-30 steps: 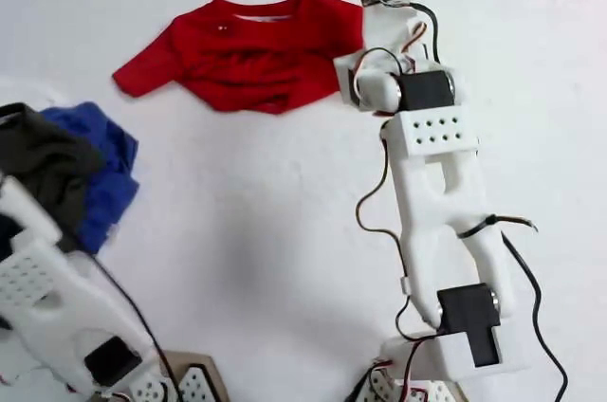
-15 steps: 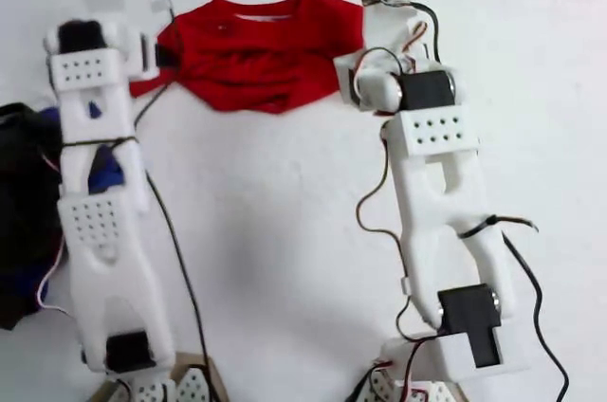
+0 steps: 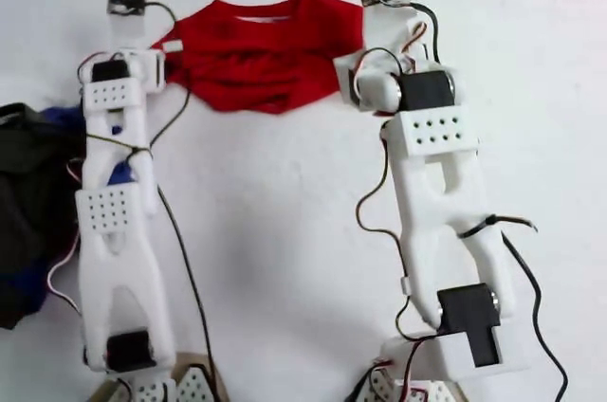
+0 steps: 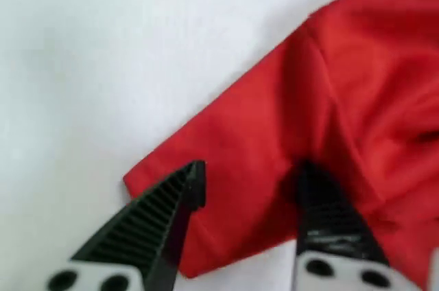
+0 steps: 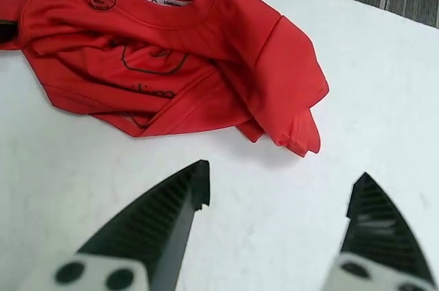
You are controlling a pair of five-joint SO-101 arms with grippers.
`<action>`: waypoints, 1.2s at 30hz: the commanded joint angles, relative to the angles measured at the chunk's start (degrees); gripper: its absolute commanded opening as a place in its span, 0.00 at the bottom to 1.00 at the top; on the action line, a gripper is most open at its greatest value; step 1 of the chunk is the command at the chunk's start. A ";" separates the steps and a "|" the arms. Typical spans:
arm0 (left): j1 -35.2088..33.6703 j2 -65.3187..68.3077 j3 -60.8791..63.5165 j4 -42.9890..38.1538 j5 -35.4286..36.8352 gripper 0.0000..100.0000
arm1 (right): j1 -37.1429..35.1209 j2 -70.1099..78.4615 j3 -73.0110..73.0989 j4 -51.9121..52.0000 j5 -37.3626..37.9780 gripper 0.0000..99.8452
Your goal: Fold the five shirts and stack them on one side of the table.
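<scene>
A crumpled red shirt (image 3: 256, 51) lies at the far middle of the white table (image 3: 285, 231). My left gripper (image 4: 250, 181) is open, its black fingers straddling the end of the shirt's left sleeve (image 4: 274, 133), low over the cloth. In the high view the left gripper (image 3: 159, 53) sits at that sleeve. My right gripper (image 5: 281, 181) is open above bare table, just short of the shirt's (image 5: 158, 51) right sleeve (image 5: 288, 92), holding nothing. A heap of dark and blue shirts (image 3: 28, 193) lies at the table's left edge.
The left arm (image 3: 114, 222) stretches along the left side beside the heap. On the right side, the right arm (image 3: 436, 174) reaches up the table. Cables trail along both arms. Open white table lies between the arms.
The left arm has swung from the heap at the near left out to the red shirt's left sleeve, which now lies partly under it. The right arm has stayed still.
</scene>
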 commanded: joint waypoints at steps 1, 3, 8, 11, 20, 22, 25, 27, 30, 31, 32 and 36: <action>0.44 -0.26 -0.13 1.93 -4.75 0.02 | -0.40 -0.22 -2.46 0.31 -0.26 0.32; 0.44 -1.58 -0.13 4.66 -4.75 0.04 | -0.40 -0.13 -2.46 0.31 -0.26 0.32; 2.29 -8.44 -0.13 12.31 -4.75 0.02 | -0.40 -0.13 -2.46 0.31 -0.26 0.32; 5.89 -14.42 -0.13 19.16 -4.84 0.03 | -0.40 -0.13 -2.46 0.31 -0.26 0.32; 19.78 -29.27 -0.04 36.22 -5.19 0.03 | 0.13 -0.31 -2.46 0.22 -0.26 0.32; 21.54 -32.35 -0.04 39.65 -5.10 0.03 | 0.66 -0.48 -2.55 0.22 -0.26 0.32; 23.12 -37.10 -0.04 45.10 -5.01 0.03 | 2.07 -0.57 -2.81 0.04 -0.26 0.32; 23.21 -40.18 -0.04 47.65 -4.84 0.03 | 3.74 -0.57 -3.69 0.13 -0.26 0.32; 22.68 -44.75 0.48 48.35 -4.84 0.03 | 6.99 -0.66 -6.15 1.27 -0.35 0.32; 22.51 -46.42 0.48 48.35 -4.84 0.03 | 8.13 -0.66 -7.30 1.89 -0.79 0.32; 22.51 -48.26 0.48 48.35 -4.84 0.03 | 9.19 -0.66 -8.53 2.77 -2.20 0.32; 22.77 -56.18 0.57 48.44 -4.75 0.03 | 12.26 -0.66 -13.27 7.52 -10.02 0.32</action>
